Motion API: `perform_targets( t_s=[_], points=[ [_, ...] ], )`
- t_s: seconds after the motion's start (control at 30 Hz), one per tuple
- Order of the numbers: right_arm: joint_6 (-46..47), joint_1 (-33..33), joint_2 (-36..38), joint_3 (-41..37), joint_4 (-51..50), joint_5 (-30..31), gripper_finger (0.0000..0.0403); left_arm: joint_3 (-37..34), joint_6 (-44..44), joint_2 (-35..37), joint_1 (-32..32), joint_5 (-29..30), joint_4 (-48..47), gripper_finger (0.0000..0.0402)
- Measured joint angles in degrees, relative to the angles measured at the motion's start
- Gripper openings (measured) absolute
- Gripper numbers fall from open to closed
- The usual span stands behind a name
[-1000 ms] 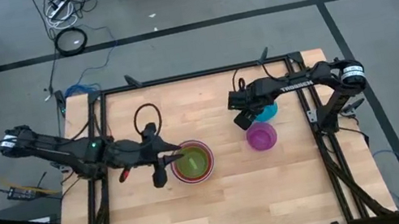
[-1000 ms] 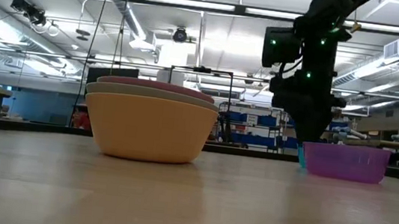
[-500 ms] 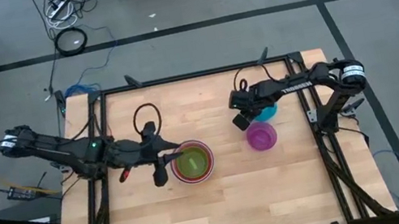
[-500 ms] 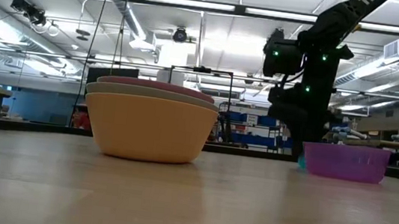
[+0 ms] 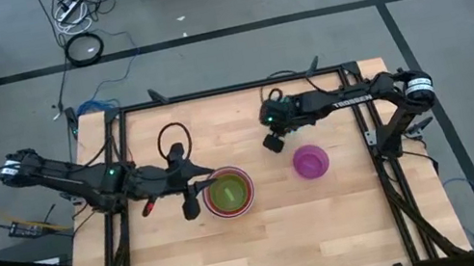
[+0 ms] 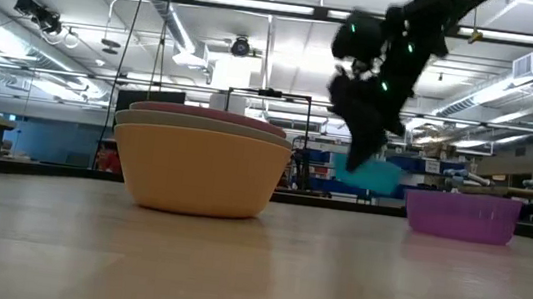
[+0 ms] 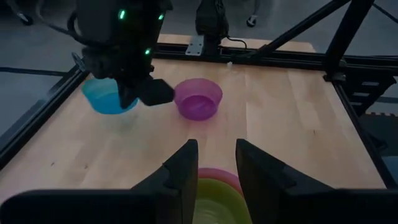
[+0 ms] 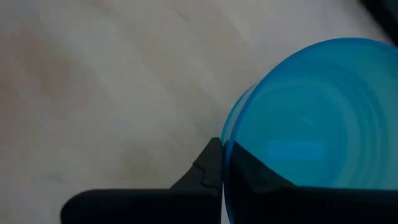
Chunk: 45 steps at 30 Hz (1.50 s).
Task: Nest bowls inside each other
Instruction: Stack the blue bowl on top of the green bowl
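Observation:
A stack of nested bowls [image 5: 229,192] rests on the table left of centre, light orange outermost [image 6: 198,174] and green innermost [image 7: 217,198]. My left gripper [image 5: 200,186] hovers open over the stack's left rim, its fingers [image 7: 186,167] apart and touching nothing. A purple bowl [image 5: 310,161] sits alone on the table to the right. My right gripper [image 7: 140,93] is shut on the teal-blue bowl [image 7: 107,96], which hangs in the air [image 6: 374,174] between the stack and the purple bowl. In the high view the arm hides it. My right gripper pinches the teal-blue bowl's rim [image 8: 225,142], one finger inside the bowl and one outside. The fingers come from above, slanting down. The bowl is lifted clear of the table and hangs tilted beside the fingers.
A black metal frame [image 5: 239,88] runs along the table's far edge and both sides. Bare wood [image 5: 267,245] stretches between the bowls and the near edge. Cables lie on the floor beyond the far edge [image 5: 85,47].
My right gripper has shut on the teal-blue bowl's rim, tipped, and swung up and toward the table's left, away from the purple bowl. The bowl, which stood on the table beside the purple one, is now lifted clear and tilted.

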<state>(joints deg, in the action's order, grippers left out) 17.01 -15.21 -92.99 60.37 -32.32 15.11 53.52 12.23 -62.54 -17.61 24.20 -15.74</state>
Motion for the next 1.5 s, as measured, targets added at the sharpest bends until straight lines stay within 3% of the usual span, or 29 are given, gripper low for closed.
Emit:
perform_targets(
  t_s=[0.3,0.57,0.97,1.27,1.5],
  points=[
    [-6.6,16.0,0.0,12.9,5.4,-5.8,0.0001,0.0,-0.6,0.0,0.0,4.9,0.0,0.0117],
    [-6.1,25.2,0.0,13.7,16.9,-9.1,0.0000,-0.1,-4.1,0.3,0.0,9.1,2.5,0.0117],
    [-6.1,26.3,-2.0,13.7,21.0,-9.6,0.0000,-0.1,-14.0,4.6,0.0,10.4,16.6,0.0117],
    [-5.4,26.1,-10.0,13.6,24.3,-12.4,0.0002,-0.1,-15.0,6.1,0.0,10.4,17.7,0.0117],
    [-5.3,26.0,-11.0,13.6,25.2,-14.2,0.0009,-0.1,-15.0,6.2,0.0,10.4,17.1,0.0117]
  ],
)
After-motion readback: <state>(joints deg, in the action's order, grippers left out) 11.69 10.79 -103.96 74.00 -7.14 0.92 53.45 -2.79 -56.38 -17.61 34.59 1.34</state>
